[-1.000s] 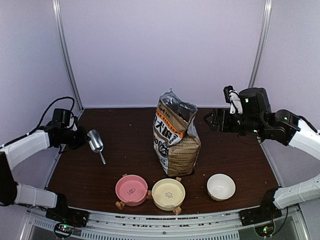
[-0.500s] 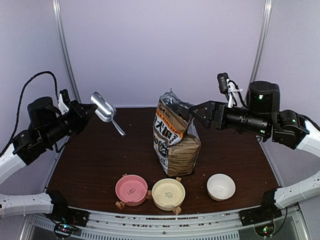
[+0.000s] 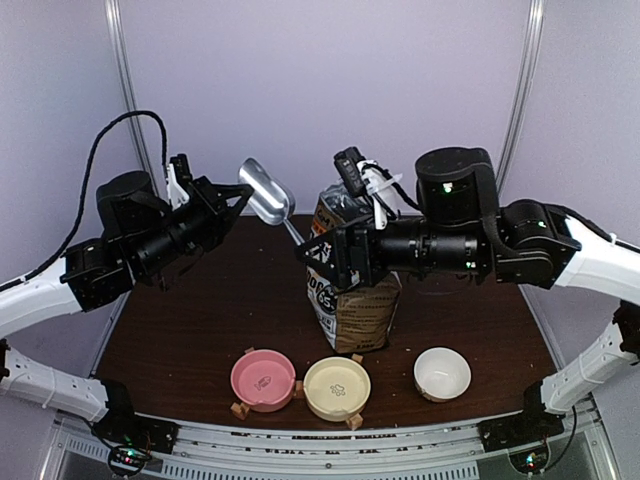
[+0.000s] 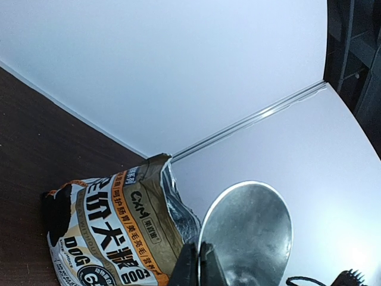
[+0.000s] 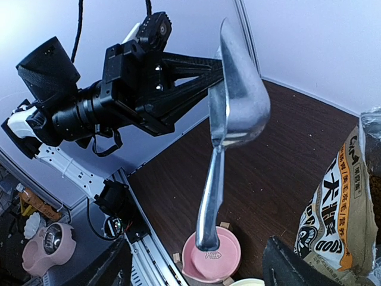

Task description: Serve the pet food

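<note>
My left gripper (image 3: 243,194) is shut on the rim of the shiny metal scoop (image 3: 268,191) and holds it high over the back of the table, left of the bag's open top. In the left wrist view the fingers (image 4: 191,269) pinch the rim of the scoop (image 4: 250,229). The scoop's handle (image 5: 209,196) hangs down toward my right gripper (image 5: 202,271), which is open, its end just ahead of the gap. From above, the right gripper (image 3: 316,258) is in front of the kraft bag (image 3: 358,312). The pet food shows inside the bag's open top in the right wrist view.
Three bowls stand along the front of the dark table (image 3: 190,320): pink (image 3: 263,378), yellow (image 3: 337,387) and white (image 3: 442,371). The pink bowl (image 5: 223,257) lies below the handle's end. The bag (image 4: 113,229) stands upright mid-table, its top torn open.
Both arms swung in toward the centre. The left one lifted the scoop up and to the right; the right gripper moved left across the bag to the scoop's handle.
</note>
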